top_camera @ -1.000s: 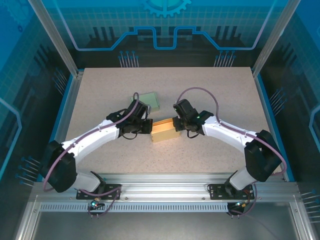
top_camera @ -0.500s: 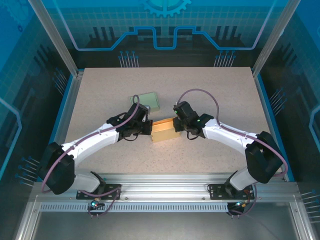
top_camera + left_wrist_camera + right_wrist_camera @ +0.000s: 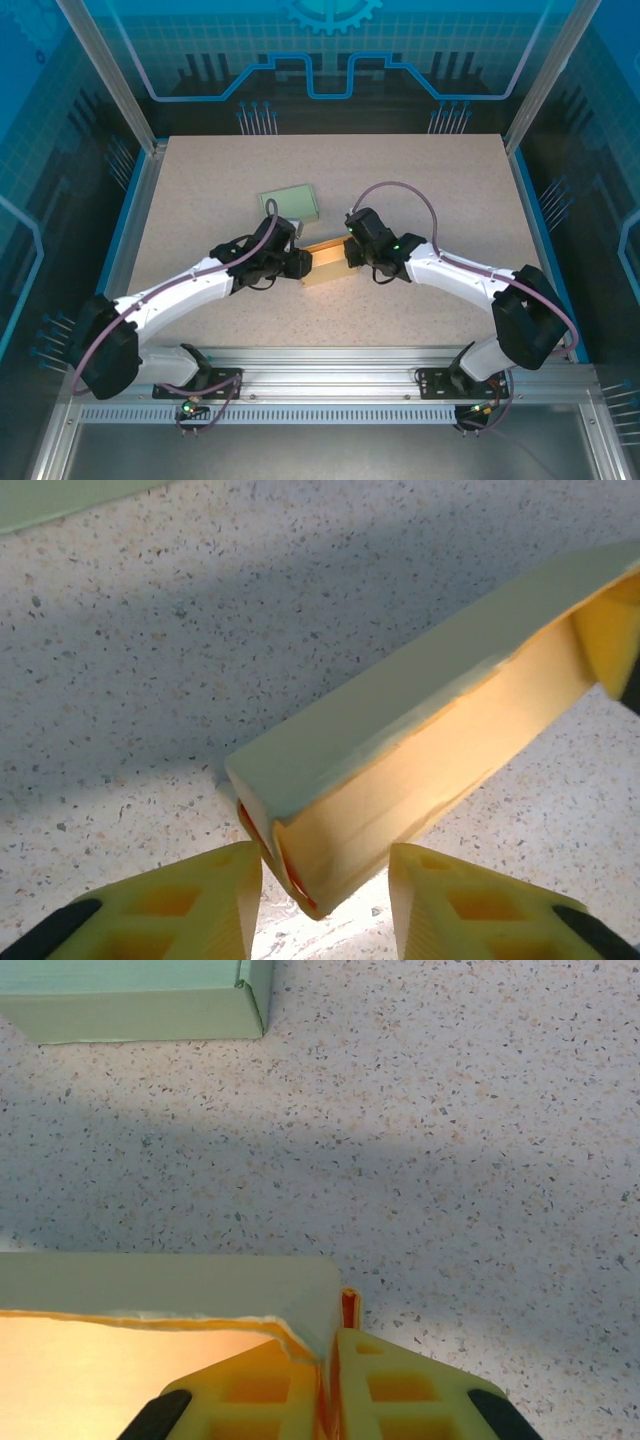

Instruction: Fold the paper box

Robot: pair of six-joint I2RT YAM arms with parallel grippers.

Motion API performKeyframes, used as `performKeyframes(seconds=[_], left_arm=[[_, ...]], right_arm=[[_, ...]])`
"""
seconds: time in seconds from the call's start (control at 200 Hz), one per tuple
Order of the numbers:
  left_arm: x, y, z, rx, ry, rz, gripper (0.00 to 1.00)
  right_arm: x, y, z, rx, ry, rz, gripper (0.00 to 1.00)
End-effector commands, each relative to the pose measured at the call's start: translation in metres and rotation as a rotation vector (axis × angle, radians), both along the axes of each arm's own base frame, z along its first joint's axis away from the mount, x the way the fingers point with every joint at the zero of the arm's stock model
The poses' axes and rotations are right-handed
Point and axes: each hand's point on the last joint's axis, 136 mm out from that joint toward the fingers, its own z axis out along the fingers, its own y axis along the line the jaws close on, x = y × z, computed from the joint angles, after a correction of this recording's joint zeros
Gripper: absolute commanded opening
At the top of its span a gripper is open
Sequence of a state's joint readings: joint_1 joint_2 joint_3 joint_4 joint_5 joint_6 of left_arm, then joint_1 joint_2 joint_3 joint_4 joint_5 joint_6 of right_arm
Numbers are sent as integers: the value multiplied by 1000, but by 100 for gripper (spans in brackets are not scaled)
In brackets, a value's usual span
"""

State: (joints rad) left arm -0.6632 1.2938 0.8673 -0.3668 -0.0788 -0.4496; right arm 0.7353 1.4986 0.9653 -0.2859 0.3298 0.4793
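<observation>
Left wrist view — the left gripper (image 3: pixel 325 885) has just released, fingers parted around the left end of the yellow-and-green paper box (image 3: pixel 430 750) lying mid-scene; the right gripper (image 3: pixel 330 1355) stays pinched on its right wall — that fold likely holds.

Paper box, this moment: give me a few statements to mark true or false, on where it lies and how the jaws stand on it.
1. The paper box lies on the table between the two arms. True.
2. The right jaws stand wide open, clear of the paper box. False: they are shut on a thin edge of it.
3. The green box is stacked on the paper box. False: it lies apart on the table, farther from the arms' bases.
4. The left jaws stand apart, with one end of the paper box between them. True.
</observation>
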Motion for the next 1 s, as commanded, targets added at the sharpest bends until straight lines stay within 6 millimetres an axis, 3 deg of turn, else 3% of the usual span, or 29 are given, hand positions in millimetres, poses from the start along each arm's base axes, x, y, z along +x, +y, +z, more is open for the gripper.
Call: performKeyframes(seconds=[0.0,0.18,0.305,0.445,0.58,0.815,0.995], left_arm=[[2,5,30,-3,-71,12,46],[9,14,57,83,-208,-49,63],[10,-1,68,178,-439,-297,73],[2,-19,64,270,-739,-586,98],[2,-27,61,347,-875,-706,99],[10,-35,32,439,-809,-830,99],[15,-41,29,458,-801,-865,99]], right_arm=[[-38,-9,-47,-94,175,44,13],[-37,-9,-46,-95,173,46,13],[-37,-9,-46,-98,175,43,13],[-36,-8,-47,-103,179,46,13],[-35,-8,-46,-106,181,44,12],[-37,-6,-46,-103,181,48,12],[-37,-8,-45,-110,180,44,12]])
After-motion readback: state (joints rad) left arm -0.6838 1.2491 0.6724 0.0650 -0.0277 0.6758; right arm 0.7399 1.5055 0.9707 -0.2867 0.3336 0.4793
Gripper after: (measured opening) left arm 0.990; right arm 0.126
